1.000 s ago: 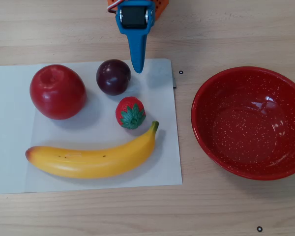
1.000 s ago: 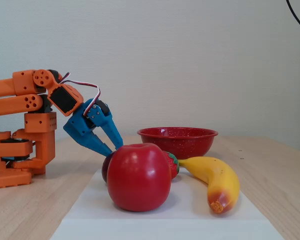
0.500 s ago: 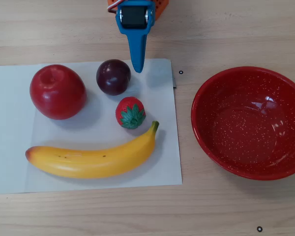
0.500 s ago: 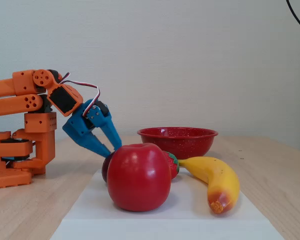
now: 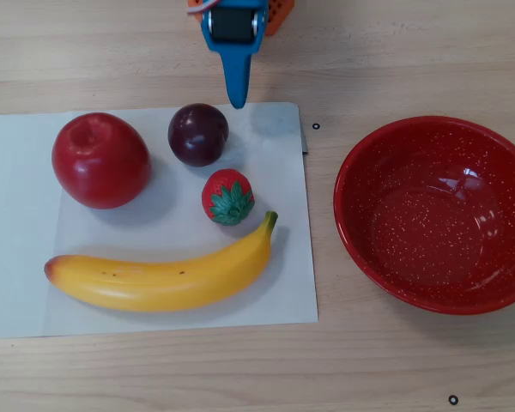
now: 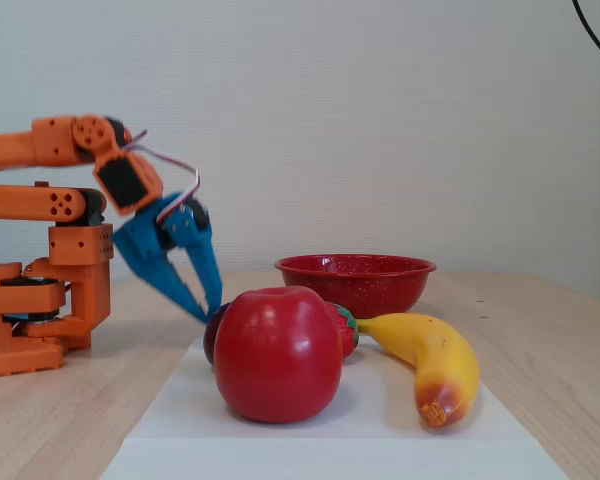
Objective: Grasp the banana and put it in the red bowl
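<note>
The yellow banana (image 5: 163, 279) lies on a white sheet, orange-red end to the left and green stem tip to the right in the overhead view; in the fixed view (image 6: 430, 350) its orange-red end points at the camera. The red speckled bowl (image 5: 438, 223) stands empty on the table to the right of the sheet; it also shows in the fixed view (image 6: 355, 285). My blue gripper (image 5: 238, 101) hangs above the sheet's far edge, next to the plum and far from the banana. In the fixed view the gripper (image 6: 210, 310) points down with its tips together and holds nothing.
A red apple (image 5: 100, 160), a dark plum (image 5: 198, 134) and a strawberry (image 5: 228, 196) sit on the white sheet (image 5: 17, 257) between the gripper and the banana. The orange arm base (image 6: 40, 300) stands at the left in the fixed view.
</note>
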`<state>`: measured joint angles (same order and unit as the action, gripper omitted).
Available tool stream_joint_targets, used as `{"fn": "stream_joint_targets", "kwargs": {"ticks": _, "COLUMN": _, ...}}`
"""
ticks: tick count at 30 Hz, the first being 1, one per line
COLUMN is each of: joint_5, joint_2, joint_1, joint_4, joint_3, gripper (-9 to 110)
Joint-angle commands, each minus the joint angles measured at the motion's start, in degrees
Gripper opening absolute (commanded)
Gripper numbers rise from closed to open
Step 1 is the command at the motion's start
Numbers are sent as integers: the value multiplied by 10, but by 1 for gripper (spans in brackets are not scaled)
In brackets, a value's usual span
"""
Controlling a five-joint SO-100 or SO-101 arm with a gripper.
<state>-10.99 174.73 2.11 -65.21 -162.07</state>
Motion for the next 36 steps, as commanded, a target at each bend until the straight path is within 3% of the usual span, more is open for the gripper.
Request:
{"fn": "stream_joint_targets", "kwargs": {"ticks": 1, "joint_5": 15, "joint_2": -46, "joint_1": -17, "joint_4": -27, "joint_3": 90, "gripper": 0}}
{"fn": "stream_joint_targets", "kwargs": {"ticks": 36, "joint_5": 164, "joint_2": -708, "joint_1": -120, "joint_4": -332, "joint_3": 923, "gripper": 2}}
